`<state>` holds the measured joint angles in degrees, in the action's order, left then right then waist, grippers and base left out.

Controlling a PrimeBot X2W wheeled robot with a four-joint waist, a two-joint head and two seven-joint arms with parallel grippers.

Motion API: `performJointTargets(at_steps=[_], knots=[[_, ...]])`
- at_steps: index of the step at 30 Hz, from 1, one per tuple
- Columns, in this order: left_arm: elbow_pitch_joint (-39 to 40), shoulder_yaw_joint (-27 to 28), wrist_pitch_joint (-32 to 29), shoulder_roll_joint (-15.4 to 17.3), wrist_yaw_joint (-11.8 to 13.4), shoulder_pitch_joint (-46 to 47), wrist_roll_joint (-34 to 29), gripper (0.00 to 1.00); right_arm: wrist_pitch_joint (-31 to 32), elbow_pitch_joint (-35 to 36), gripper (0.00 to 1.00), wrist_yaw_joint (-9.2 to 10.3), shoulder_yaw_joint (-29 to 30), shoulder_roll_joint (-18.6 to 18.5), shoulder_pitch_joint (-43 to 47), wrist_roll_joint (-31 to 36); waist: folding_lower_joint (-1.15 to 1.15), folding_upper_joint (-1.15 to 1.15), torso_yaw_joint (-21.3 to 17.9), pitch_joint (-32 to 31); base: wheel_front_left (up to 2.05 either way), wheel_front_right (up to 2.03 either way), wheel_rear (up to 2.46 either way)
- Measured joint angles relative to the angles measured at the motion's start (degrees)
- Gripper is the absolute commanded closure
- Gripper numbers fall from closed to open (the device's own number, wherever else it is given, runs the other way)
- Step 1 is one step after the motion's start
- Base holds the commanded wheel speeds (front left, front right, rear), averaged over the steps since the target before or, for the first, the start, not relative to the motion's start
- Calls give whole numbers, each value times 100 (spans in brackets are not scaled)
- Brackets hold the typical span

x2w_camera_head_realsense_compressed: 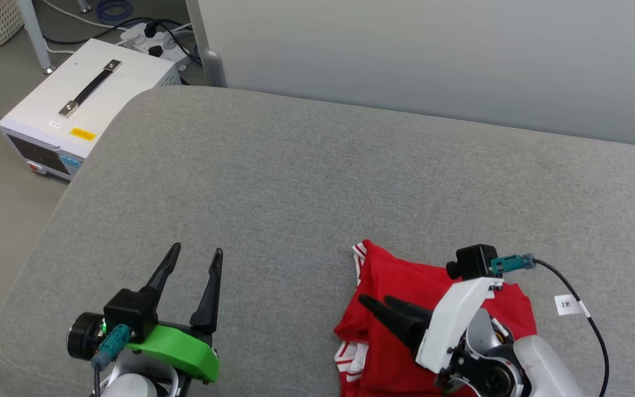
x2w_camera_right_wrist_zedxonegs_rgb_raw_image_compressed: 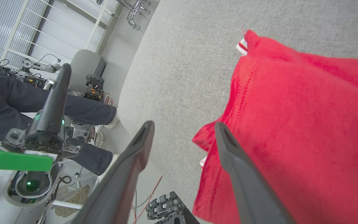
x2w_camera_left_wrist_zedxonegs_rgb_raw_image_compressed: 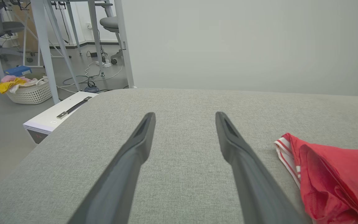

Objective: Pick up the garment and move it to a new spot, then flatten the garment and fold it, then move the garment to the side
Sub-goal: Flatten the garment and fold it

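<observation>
Surface: grey cushion [x2w_camera_head_realsense_compressed: 317, 182] with rounded corners; its near edge is cut off at the bottom of the head view.
Shirt: the red shirt [x2w_camera_head_realsense_compressed: 400, 286] lies roughly folded on the cushion by the edge nearest the robot, towards the right end. Striped trim [x2w_camera_head_realsense_compressed: 358, 259] shows at two folds. Which side faces up cannot be told, and the lower part runs out of the picture.
Right gripper: the right gripper [x2w_camera_head_realsense_compressed: 376, 299] is over the shirt's left part, with its fingers apart and nothing between them. Contact with the cloth cannot be judged; the arm hides the cloth beneath it.
Left gripper: the left gripper [x2w_camera_head_realsense_compressed: 196, 251] has its fingers spread wide and empty. It is above bare cushion near the same edge, well apart from the shirt.
Floor: a white box [x2w_camera_head_realsense_compressed: 83, 105] with a black handle stands past the far left corner. A basket [x2w_camera_left_wrist_zedxonegs_rgb_raw_image_compressed: 29, 90] of laundry stands beyond it.
Bystander: legs [x2w_camera_right_wrist_zedxonegs_rgb_raw_image_compressed: 82, 109] in dark trousers show beside the cushion, partly behind the left arm.
</observation>
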<state>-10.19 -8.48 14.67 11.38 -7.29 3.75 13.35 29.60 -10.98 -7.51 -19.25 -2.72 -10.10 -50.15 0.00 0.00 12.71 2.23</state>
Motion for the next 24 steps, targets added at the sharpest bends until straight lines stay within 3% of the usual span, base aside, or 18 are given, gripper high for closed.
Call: performJointTargets(at_steps=[5, 8, 13, 18, 24], knots=[[46, -18, -1, -10, -2, 0, 0, 0, -110, 144, 0, 0, 181, 1, -186, 561, 0, 0, -77, -46, 0, 0, 0], [171, -12, 0, -53, -2, 1, 31, 0, -177, 424, 0, 0, 327, -88, -326, 1421, 0, 0, -146, -63, 0, 0, 0], [324, 8, 0, -105, -2, 1, 78, 0, -641, 876, 0, -1, 465, -782, -456, 2237, 0, 0, -275, -74, 0, 0, 0], [444, 41, 0, -174, -2, 0, 113, 0, -1512, 1117, 0, -1, 694, -1627, -471, 2889, 0, 0, -432, -71, 0, 0, 0], [579, 37, 0, -242, -2, -2, 135, 0, -2403, 1244, 0, -1, 1268, -1914, -193, 3161, 0, 0, -603, -45, 0, 0, 0]])
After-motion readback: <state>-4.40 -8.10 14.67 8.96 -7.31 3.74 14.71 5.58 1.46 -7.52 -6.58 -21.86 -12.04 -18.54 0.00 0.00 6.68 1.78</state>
